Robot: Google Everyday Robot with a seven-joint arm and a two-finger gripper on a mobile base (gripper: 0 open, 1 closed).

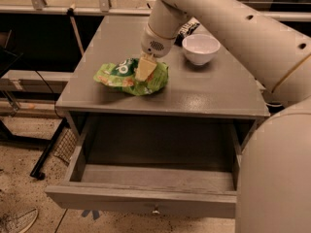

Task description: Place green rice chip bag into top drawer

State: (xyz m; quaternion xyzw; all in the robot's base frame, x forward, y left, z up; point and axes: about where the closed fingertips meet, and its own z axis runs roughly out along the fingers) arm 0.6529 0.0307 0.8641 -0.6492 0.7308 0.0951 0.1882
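The green rice chip bag (116,74) lies crumpled on the grey table top (209,91), left of centre. My gripper (146,70) comes down from the white arm and rests on the right half of the bag, covering part of it. The top drawer (146,206) is pulled wide open below the table's front edge. Its inside shows bare grey wood, and the small round knob (155,210) is on its front.
A white bowl (200,48) stands at the back right of the table, with a dark packet (187,29) behind it. My arm's large white body (277,178) fills the right side. Dark shelving and metal frames stand to the left, over a speckled floor.
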